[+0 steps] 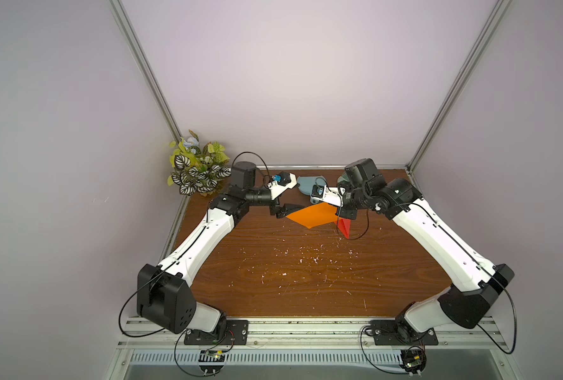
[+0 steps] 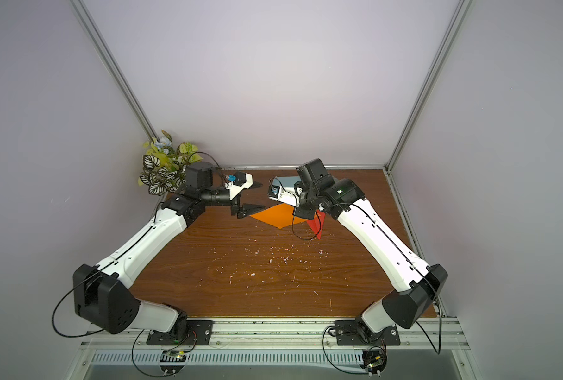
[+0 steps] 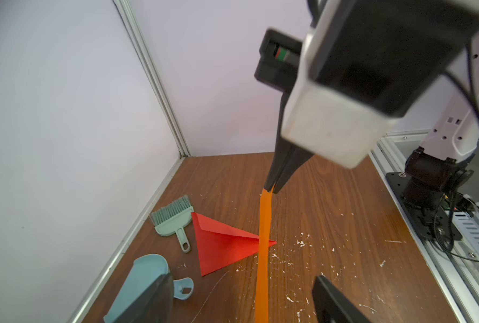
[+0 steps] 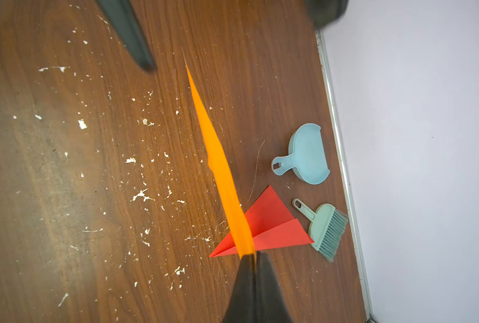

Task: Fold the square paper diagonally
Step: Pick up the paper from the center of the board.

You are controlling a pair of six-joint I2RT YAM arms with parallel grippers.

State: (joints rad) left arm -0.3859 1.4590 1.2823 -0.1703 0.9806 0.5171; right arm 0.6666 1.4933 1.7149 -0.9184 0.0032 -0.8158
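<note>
Top views hide the right end effector [image 4: 254,256] tips; its wrist view shows them pinching orange paper [image 4: 221,170]. The left end effector [image 3: 243,279] stands spread.

surface [image 1: 306,289]: brown wood-grain, low sheen, scuffed, speckled with white flecks.
orange paper [image 1: 311,215]: thin, matt, smooth.
red paper [image 4: 269,221]: same matt finish, one sharp crease.
dustpan [image 4: 305,153]: pale blue plastic, smooth, slight gloss.
brush [image 4: 323,223]: teal plastic body, fine bristles.
right claw [image 4: 256,256] and left claw [image 1: 293,210]: matt black plastic.
arm shells [image 1: 201,237]: white plastic, semi-gloss.
joint housings [image 1: 165,302]: black, satin.
frame rails [image 1: 148,75]: brushed silver metal.
walls [image 1: 43,131]: flat matt, pale lilac.
</note>
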